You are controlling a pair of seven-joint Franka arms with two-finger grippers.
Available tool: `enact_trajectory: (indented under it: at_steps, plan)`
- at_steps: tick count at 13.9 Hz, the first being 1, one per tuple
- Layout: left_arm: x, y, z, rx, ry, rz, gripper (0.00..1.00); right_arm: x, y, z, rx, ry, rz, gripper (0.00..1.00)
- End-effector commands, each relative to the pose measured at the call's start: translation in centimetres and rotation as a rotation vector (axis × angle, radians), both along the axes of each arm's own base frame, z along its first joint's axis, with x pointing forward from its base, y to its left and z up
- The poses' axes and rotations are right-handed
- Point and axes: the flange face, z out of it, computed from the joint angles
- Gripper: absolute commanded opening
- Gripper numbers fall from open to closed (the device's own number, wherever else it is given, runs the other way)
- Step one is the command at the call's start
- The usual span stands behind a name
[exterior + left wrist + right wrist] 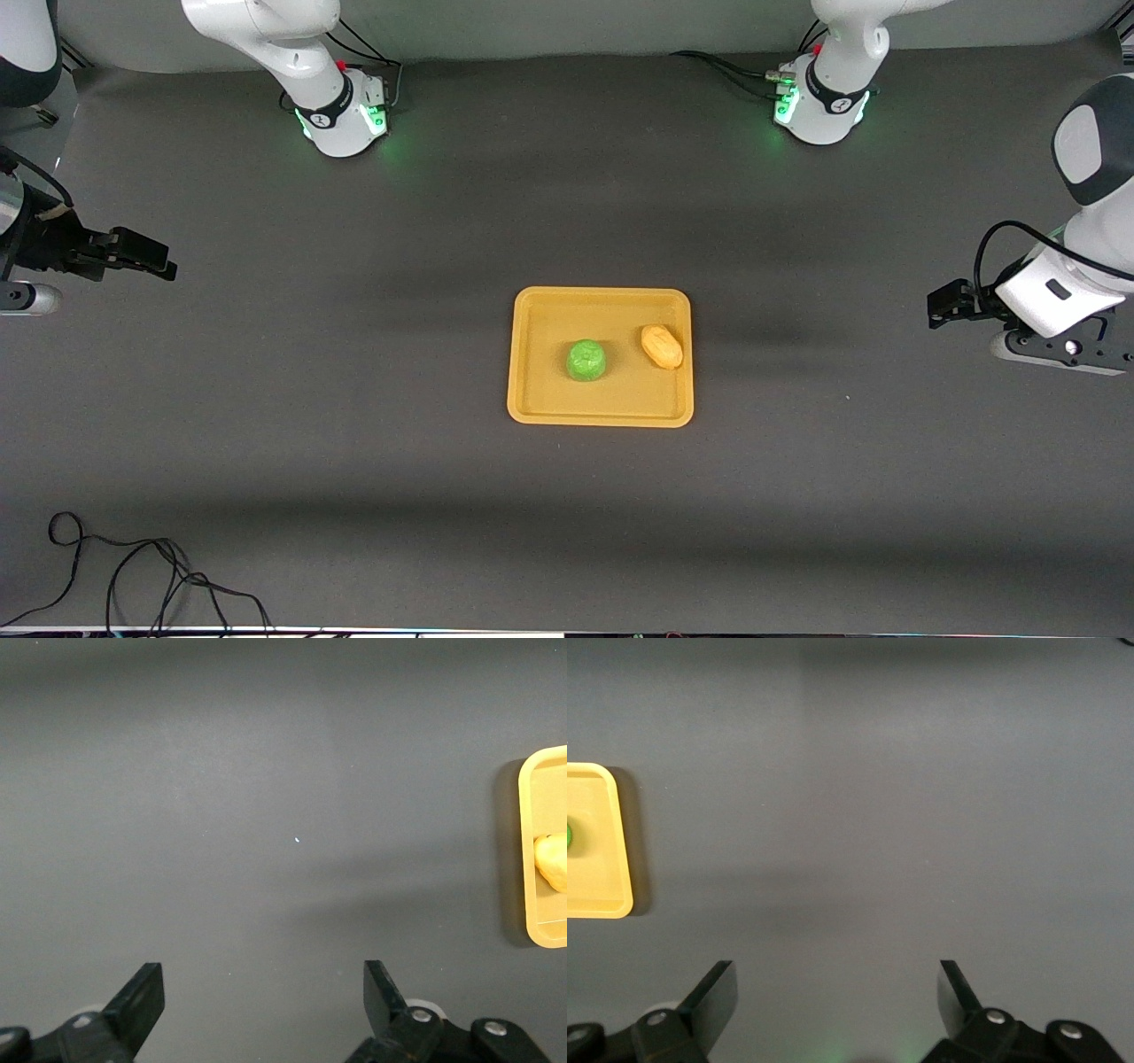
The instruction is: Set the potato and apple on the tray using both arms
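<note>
The yellow-orange tray point(540, 394) lies in the middle of the table. The green apple point(586, 361) and the yellowish-tan potato point(662, 346) both rest on it, apart from each other, the potato toward the left arm's end. My left gripper point(941, 304) is open and empty over bare table at the left arm's end; its wrist view shows its open gripper point(264, 997), the tray's edge point(528, 859) and a bit of the potato point(553, 861). My right gripper point(152, 257) is open and empty over the right arm's end; its wrist view shows its open gripper point(837, 992), the tray's corner point(602, 877) and a sliver of the apple point(569, 835).
A loose black cable point(133, 576) lies on the dark table mat near the front camera at the right arm's end. The two arm bases point(345, 111) point(819, 106) stand along the table's edge farthest from the front camera.
</note>
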Motion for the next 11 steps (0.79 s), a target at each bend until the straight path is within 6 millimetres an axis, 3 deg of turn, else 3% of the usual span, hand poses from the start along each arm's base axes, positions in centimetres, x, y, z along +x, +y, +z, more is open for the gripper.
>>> enact_trajectory:
  at_steps: [1,11]
  plan:
    - [-0.07,-0.1,0.38,0.0,0.005,-0.014,1.0,-1.07,-2.01,0.31,0.003,-0.02,0.025,1.0]
    - [-0.07,-0.28,0.23,-0.004,0.017,-0.018,1.0,-0.69,-2.01,0.49,-0.028,-0.018,0.032,1.0]
